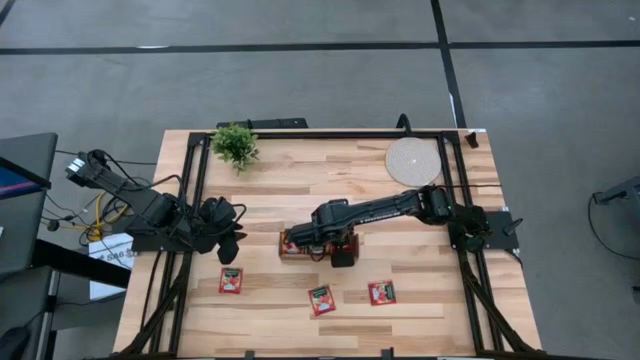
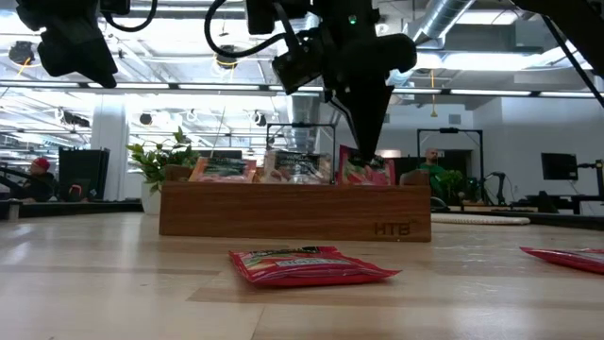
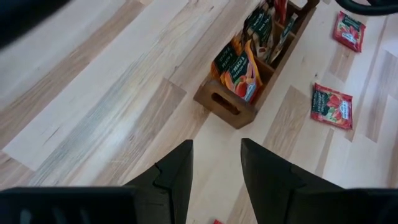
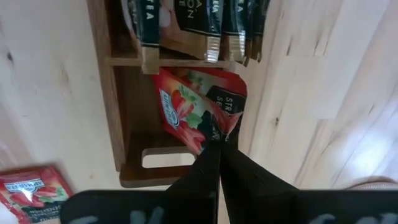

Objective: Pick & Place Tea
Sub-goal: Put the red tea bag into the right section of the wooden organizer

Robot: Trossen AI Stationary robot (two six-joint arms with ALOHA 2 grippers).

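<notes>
Pinching a red square tea sachet [image 4: 198, 112] by one corner, the right gripper [image 4: 219, 144] holds it tilted over the brown wooden tray [image 4: 117, 112], mid-frame.

Wooden tray [image 1: 292, 246], small plant [image 1: 236, 145], round coaster [image 1: 413, 161].

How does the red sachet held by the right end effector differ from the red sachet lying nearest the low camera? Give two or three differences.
The held sachet stands on edge, pinched by the right end effector; the loose sachet lies flat, untouched. The held sachet hangs over the end compartment of the wooden tray; the loose sachet rests on the table, in front of the tray. Both are red with green print.
</notes>
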